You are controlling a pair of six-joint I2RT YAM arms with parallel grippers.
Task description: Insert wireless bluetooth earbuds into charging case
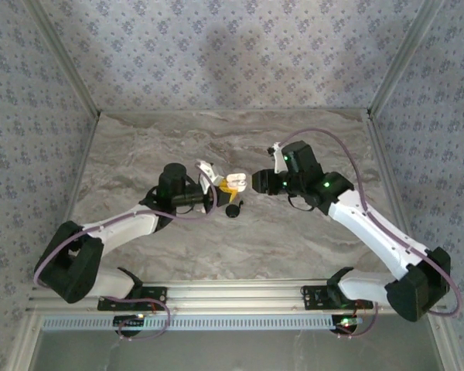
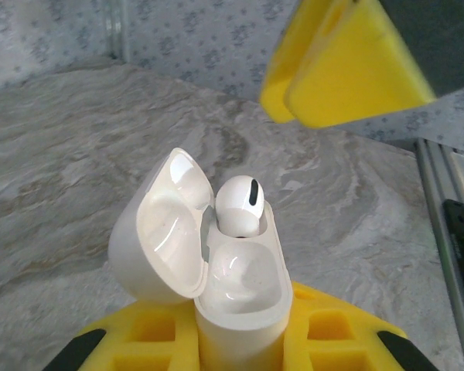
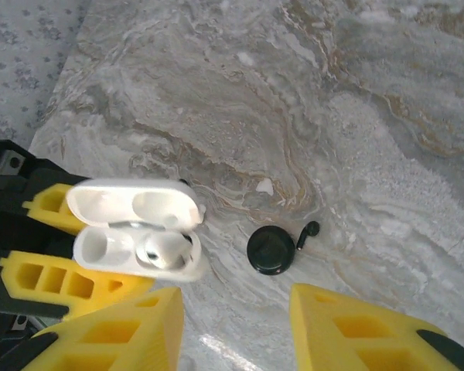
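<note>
Marbled grey surface (image 1: pixel 294 232), patterned wallpaper on three sides. Charging case (image 2: pixel 243 282) is held up over the middle of the surface with its lid swung open. Its lower body is clamped between the yellow jaws of the left gripper (image 2: pixel 240 348). One earbud (image 2: pixel 238 205) sits in the far socket, head up; the near socket is bare. Right gripper (image 3: pixel 232 340) hangs just beside the case, jaws parted with nothing between them. Black round object (image 3: pixel 272 251) with a short stem lies on the surface, apart from the case, a little toward the near edge.

Handling, as judged: the earbud is tiny, light, glossy hard plastic, and likely to slip or pop out of a pinch. Best taken across the bulb, stem pointing down, with light pressure. The case looks just as slick; hold it low on the body, clear of hinge and lid.
</note>
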